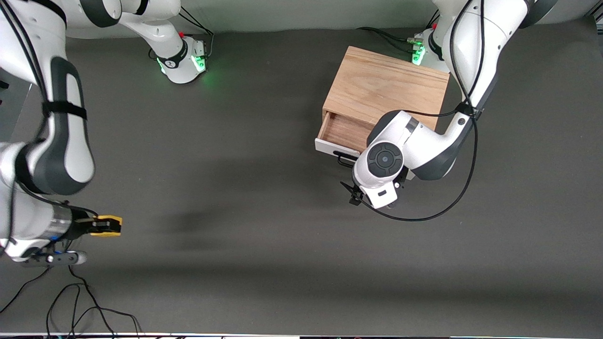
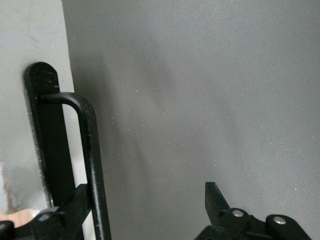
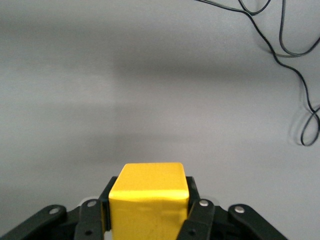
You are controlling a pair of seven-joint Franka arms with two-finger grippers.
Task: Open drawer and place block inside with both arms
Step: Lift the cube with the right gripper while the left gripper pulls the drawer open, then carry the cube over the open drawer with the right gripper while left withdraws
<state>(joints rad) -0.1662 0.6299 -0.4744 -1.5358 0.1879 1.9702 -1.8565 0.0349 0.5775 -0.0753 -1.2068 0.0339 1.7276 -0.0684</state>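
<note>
**Drawer part-open, yellow cube held aloft at the right arm's end**

The wide shallow drawer with its white front panel (image 1: pixel 335 148) stands pulled partway out of the light-wood box (image 1: pixel 386 89), its pale wooden floor showing. The black bar handle (image 2: pixel 92 165) runs along the white panel; one black finger (image 2: pixel 75 207) of the left hand (image 2: pixel 150 210) lies against the bar, the other stands clear over bare grey worktop (image 1: pixel 264 188), so this hand is spread, gripping nothing. In the front view the left arm's white wrist covers part of the drawer's handle and half its opening, and the fingers are largely hidden.

The small yellow cube (image 3: pixel 149 197) is clamped between the fingers of the right hand (image 1: pixel 101 225), above the worktop at the right arm's end, well apart from the drawer. Loose black cables (image 1: pixel 80 301) trail on the worktop nearby. The right arm is bent sharply, partly cut off by the frame edge.
</note>
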